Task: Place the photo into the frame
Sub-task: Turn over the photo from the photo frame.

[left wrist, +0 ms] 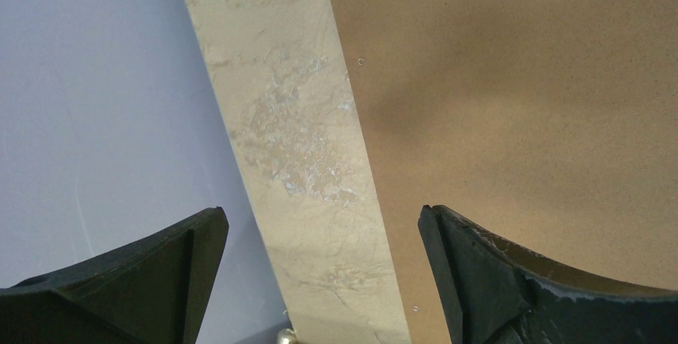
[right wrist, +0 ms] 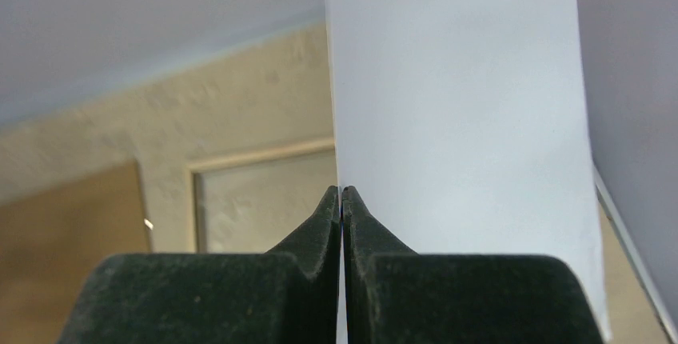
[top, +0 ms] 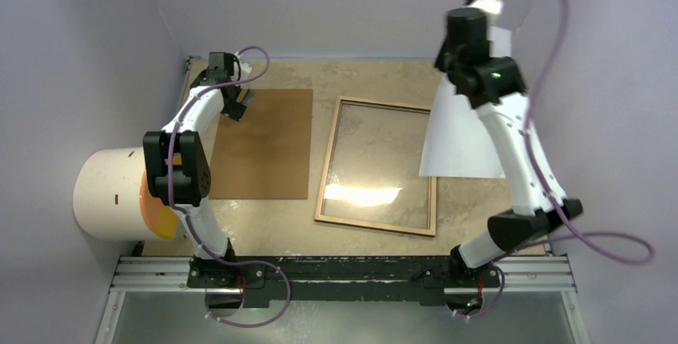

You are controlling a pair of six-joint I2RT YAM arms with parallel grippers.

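The photo (top: 460,136) hangs in the air at the right, its white back toward the camera, partly over the frame's right edge. My right gripper (right wrist: 341,192) is shut on the photo's (right wrist: 456,104) edge. The frame (top: 326,168) lies flat mid-table, its light wood rim up and its clear pane showing the tabletop; part of the frame's rim (right wrist: 256,156) shows below the held print. My left gripper (top: 242,104) hovers open over the far left corner of the brown backing board (top: 260,144). Between its fingers (left wrist: 320,216) lie only tabletop and the board's (left wrist: 520,104) edge.
A white cylinder with an orange face (top: 108,192) stands at the table's left edge beside the left arm. Lilac walls close in the back and both sides. A metal rail (top: 344,274) runs along the near edge, and purple cables loop off both arms.
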